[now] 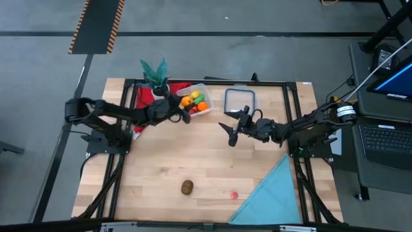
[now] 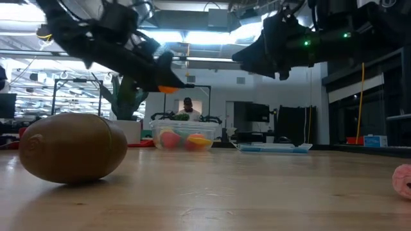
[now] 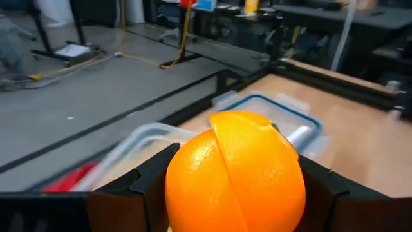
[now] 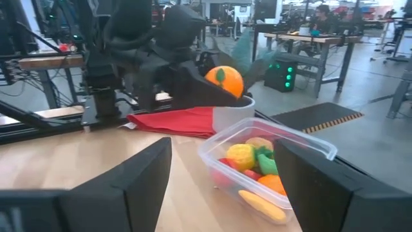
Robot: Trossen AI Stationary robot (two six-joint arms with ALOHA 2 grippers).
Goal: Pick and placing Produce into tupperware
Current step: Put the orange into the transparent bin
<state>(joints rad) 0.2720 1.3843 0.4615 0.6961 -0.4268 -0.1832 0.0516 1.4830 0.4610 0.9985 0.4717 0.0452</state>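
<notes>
High view: left gripper (image 1: 185, 116) pinching orange (image 1: 187, 102) near tupperware (image 1: 197, 100) edge; release off-centre risks roll onto bench (image 1: 193, 161). Right gripper (image 1: 230, 132) spread, empty, waiting nearby.

Low view: brown fruit (image 2: 72, 148), pink piece (image 2: 402, 179) not yet collected.

Right wrist view: tupperware already crowded; orange may bounce out.

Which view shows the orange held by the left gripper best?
The left wrist view: the orange fills it. The right wrist view shows it small in the left gripper; elsewhere it's barely visible.
</notes>
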